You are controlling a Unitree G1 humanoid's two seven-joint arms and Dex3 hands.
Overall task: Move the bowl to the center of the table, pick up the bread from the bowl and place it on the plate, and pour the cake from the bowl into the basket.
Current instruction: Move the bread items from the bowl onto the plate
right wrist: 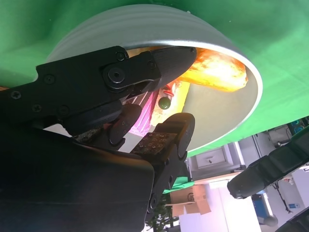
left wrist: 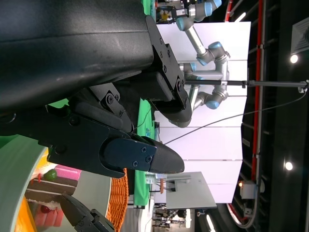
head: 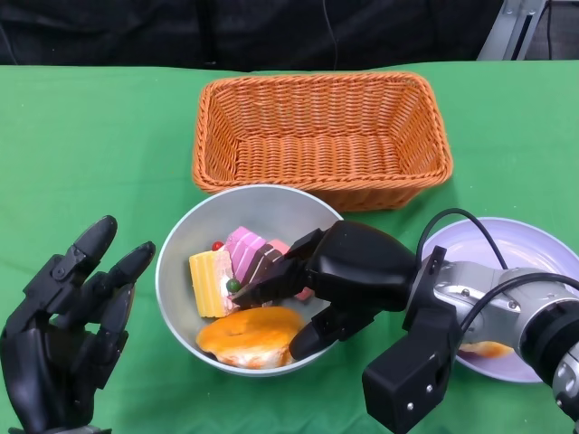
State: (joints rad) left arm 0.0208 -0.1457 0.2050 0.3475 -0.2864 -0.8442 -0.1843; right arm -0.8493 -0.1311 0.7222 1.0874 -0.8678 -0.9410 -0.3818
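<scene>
Black right hand (head: 336, 282) reaching wide into bowl (head: 181, 237), left hand (head: 72, 321) spread empty, basket (head: 321, 136) in head view and one wrist view

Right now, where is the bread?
In the head view, the bread lies in the bowl at its near edge, under the right hand, beside the cake.

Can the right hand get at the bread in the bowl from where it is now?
Probably yes. The right hand is already over the bowl, its fingers open right beside the bread. Nothing lies between them; the cake sits farther back.
</scene>
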